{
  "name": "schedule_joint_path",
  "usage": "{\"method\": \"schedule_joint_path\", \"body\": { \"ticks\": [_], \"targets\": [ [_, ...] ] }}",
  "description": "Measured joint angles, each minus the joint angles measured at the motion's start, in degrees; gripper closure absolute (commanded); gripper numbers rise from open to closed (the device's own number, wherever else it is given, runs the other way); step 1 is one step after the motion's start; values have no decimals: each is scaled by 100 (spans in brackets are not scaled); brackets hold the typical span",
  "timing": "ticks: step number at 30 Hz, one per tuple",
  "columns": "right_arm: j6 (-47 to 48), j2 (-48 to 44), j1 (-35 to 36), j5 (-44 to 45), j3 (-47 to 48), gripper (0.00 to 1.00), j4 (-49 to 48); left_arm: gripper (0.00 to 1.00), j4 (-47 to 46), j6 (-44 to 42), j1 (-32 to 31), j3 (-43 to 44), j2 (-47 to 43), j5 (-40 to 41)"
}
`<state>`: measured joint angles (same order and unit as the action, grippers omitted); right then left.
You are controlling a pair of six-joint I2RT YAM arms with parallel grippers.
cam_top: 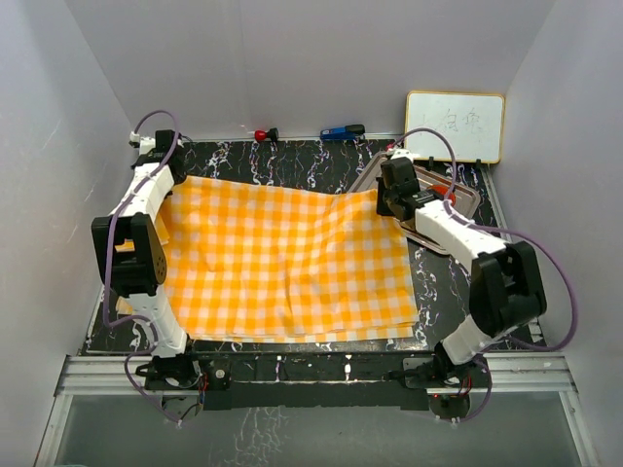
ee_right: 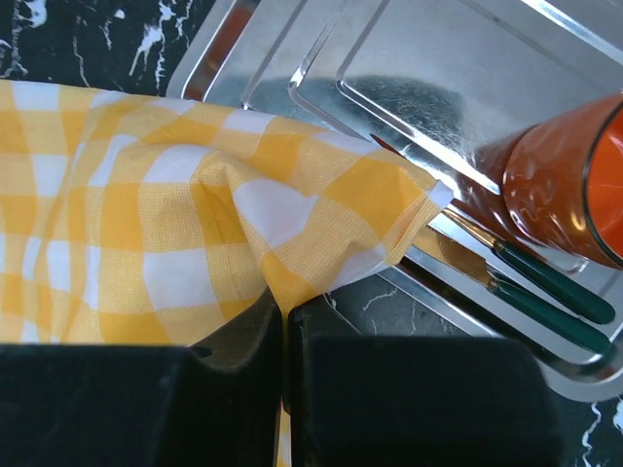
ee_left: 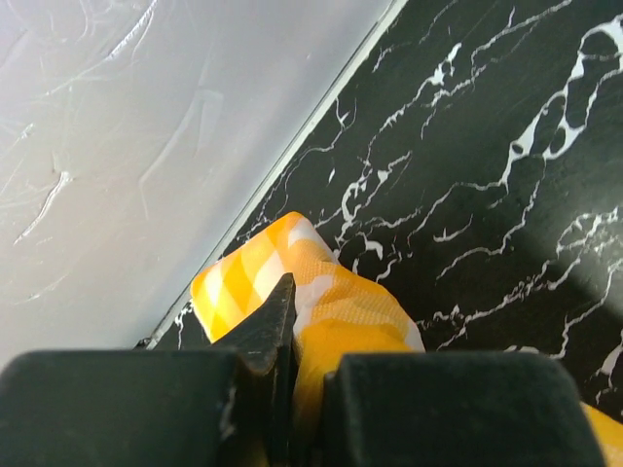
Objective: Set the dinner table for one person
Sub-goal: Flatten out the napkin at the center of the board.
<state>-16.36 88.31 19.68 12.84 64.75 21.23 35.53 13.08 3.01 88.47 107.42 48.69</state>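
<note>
So far only the cloth [cam_top: 292,263] is spread on the table [cam_top: 443,282] ahead of the arms, the left gripper [ee_left: 302,336] and right gripper [ee_right: 284,331] each pinching a far corner. The cup [ee_right: 565,175] and cutlery [ee_right: 545,292] sit in the tray [ee_right: 438,58] at far right, not yet laid out. Faint writing on the whiteboard [cam_top: 455,125] is unreadable.

The dinner table [cam_top: 292,161] is black with white marble-like veining. The cloth [cam_top: 282,258] on it is checked orange-yellow and white. At far right, the tray [ee_right: 438,58] is shiny silver, the tumbler [ee_right: 555,185] in it translucent orange-red, and the cutlery handles [ee_right: 555,284] dark green. The whiteboard [cam_top: 455,126] is white with a yellow frame.
</note>
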Motion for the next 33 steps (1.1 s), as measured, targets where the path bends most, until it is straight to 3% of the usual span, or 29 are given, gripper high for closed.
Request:
{"method": "schedule_joint_path", "body": {
  "ticks": [5,9,11,14,18,27,33],
  "targets": [
    [20,802,-61,-146,184,100,-94,99,-55,-26,186,372,348,-26],
    [66,1410,-111,-240,459,99,-96,77,-87,-92,337,632,662,-20],
    [94,1672,-138,-273,623,84,-98,69,-70,-120,378,793,863,11],
    [131,2048,-168,-297,942,78,-90,64,-20,-109,420,1038,1185,63],
    [205,2343,-186,-229,1351,75,-59,60,-4,-125,439,1130,1370,142],
    [299,2468,-422,236,1797,49,-13,51,26,-168,557,1244,1375,188],
    [321,2455,-588,417,1838,41,140,51,179,-122,597,1335,1340,-103]
  ]
}}
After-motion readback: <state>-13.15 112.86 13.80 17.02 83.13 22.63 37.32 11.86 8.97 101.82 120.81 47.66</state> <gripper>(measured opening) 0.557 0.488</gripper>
